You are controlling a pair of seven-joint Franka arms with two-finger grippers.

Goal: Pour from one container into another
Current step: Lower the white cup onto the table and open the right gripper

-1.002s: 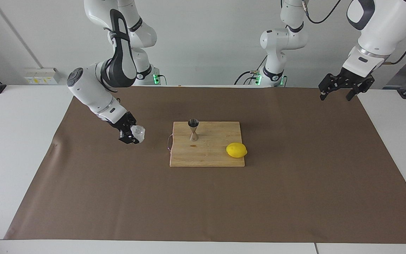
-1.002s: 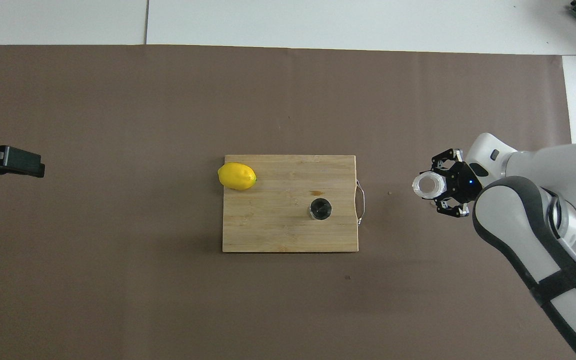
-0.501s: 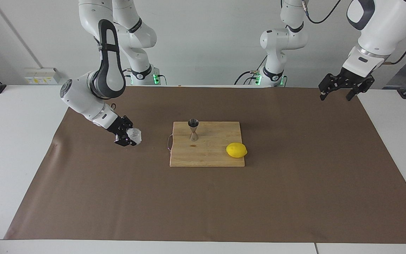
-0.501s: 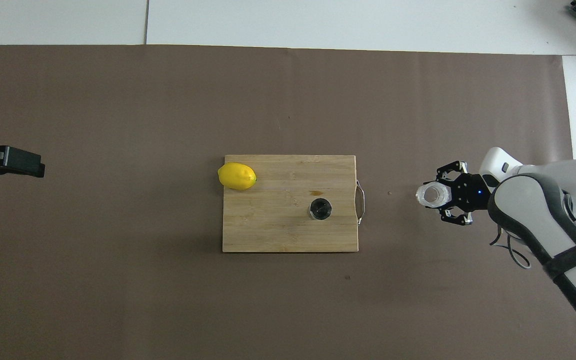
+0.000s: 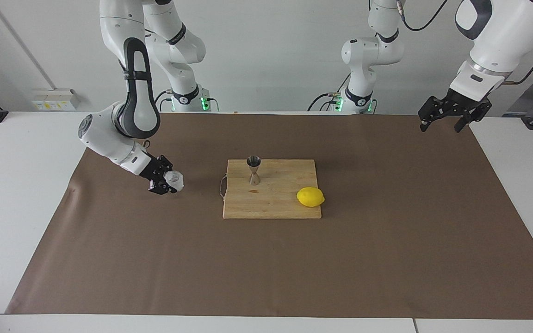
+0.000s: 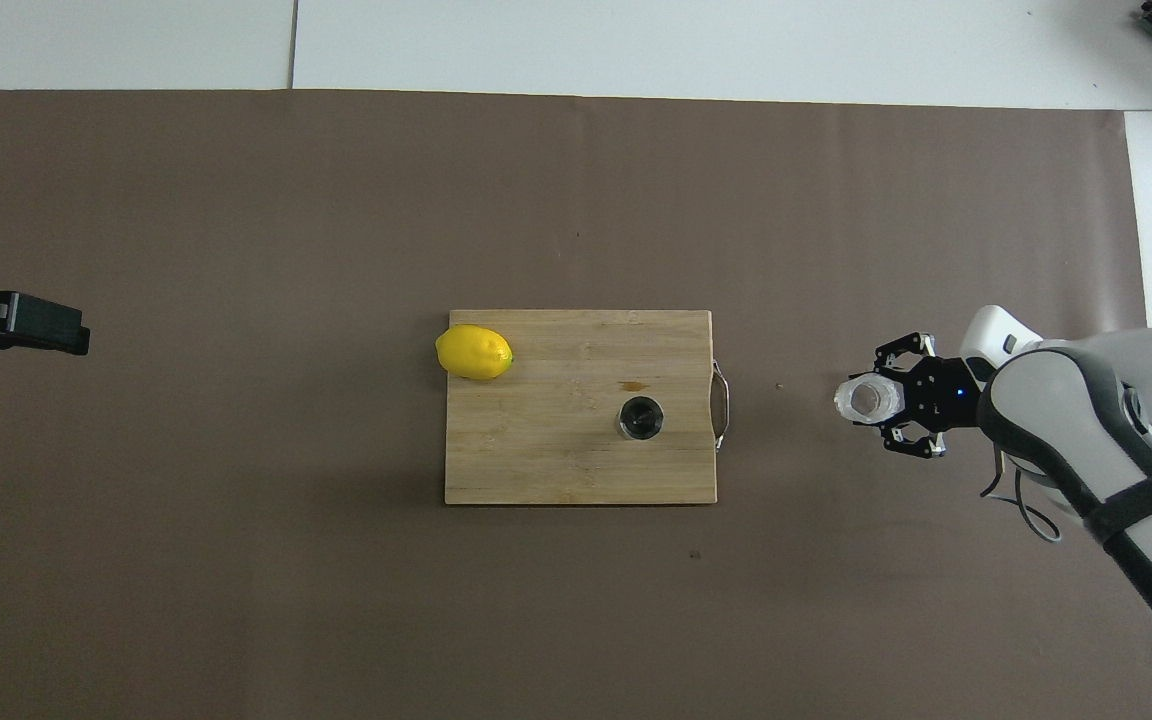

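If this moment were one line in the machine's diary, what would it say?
right claw: holds glass cup low over brown mat | jigger: upright on cutting board | left claw: waiting

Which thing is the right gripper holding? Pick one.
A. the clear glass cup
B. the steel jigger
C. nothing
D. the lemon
A: the right gripper is shut on the clear glass cup over the brown mat, while the jigger and lemon sit on the cutting board.

left pincer (image 6: 16, 322) cut off by edge
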